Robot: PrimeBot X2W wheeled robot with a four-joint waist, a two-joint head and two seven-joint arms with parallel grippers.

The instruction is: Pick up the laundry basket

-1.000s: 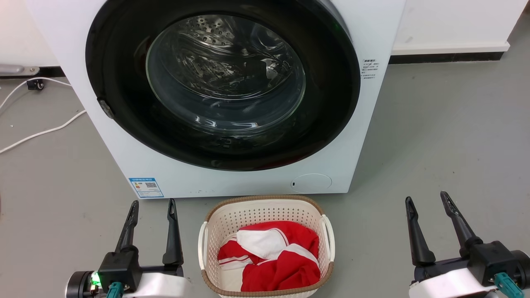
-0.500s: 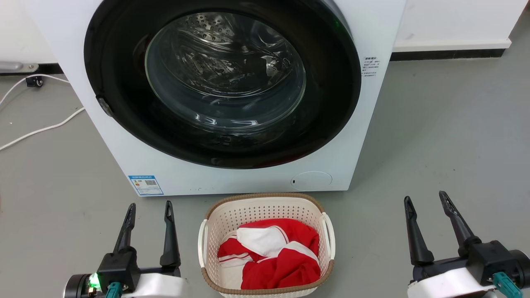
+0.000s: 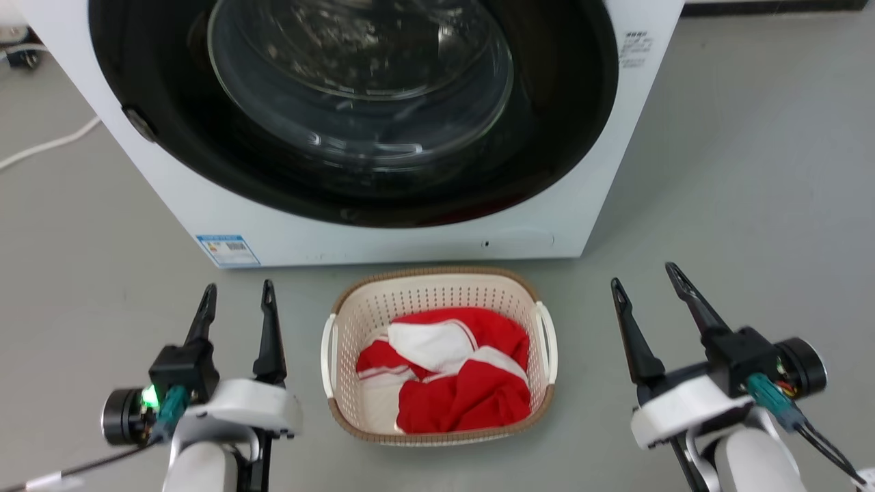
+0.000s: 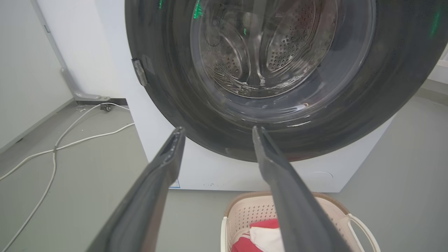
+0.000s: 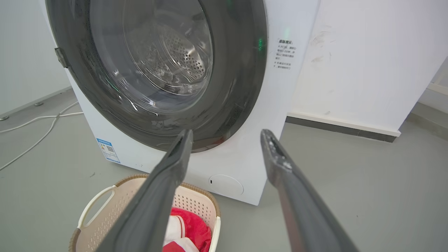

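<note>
Flanking perforated plastic laundry basket [image 3: 437, 301]: left end effector [image 3: 237, 287], right end effector [image 3: 644, 275], both apart.

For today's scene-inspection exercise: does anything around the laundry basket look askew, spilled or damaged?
Nothing stands out. The laundry basket sits upright on the floor before the washing machine, red-and-white clothing bundled inside, none over the rim.

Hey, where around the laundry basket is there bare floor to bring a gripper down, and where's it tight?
Bare floor flanks the laundry basket on both sides: a narrower strip toward the left gripper, a wider one toward the right gripper. Right of the washing machine it is open too. Tight: the gap between the basket's far rim and the machine.
</note>
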